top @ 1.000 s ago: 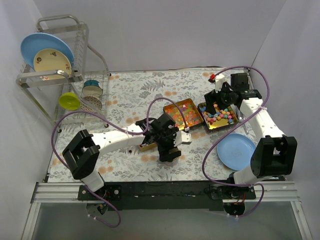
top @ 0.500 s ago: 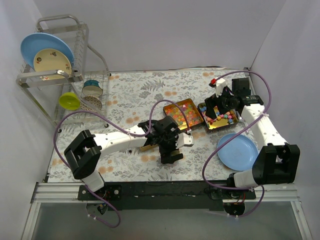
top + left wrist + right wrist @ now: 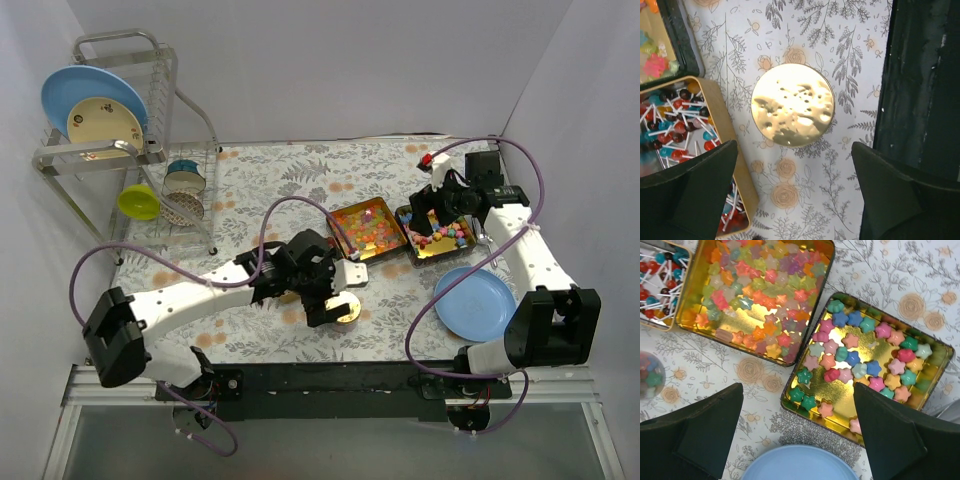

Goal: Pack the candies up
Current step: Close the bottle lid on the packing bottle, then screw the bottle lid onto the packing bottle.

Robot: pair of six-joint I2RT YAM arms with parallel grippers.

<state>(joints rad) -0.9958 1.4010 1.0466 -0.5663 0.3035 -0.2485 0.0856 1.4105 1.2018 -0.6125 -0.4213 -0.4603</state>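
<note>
The candies lie in three open tins. Red and blue stick candies (image 3: 675,125) fill a gold tin (image 3: 722,125). Glossy star gummies (image 3: 760,295) fill the middle tray (image 3: 368,228). Pastel stars (image 3: 860,360) sit in the right tray (image 3: 437,237). A round gold lid (image 3: 792,105) lies flat on a clear jar on the patterned cloth beside the stick-candy tin, free of any grip. My left gripper (image 3: 795,200) hovers open over the lid, holding nothing. My right gripper (image 3: 800,440) hangs open above the near rim of the pastel tray and the plate's edge, also holding nothing.
A blue plate (image 3: 474,302) lies near of the right tray. A dish rack (image 3: 120,150) with plates and bowls stands at the far left. The table's dark front rail (image 3: 920,100) runs close beside the lid. The left arm covers the stick-candy tin in the top view.
My left gripper has opened wider and the gold lid now lies uncovered on its jar. The left arm has swung toward the near left. The right arm barely moved.
</note>
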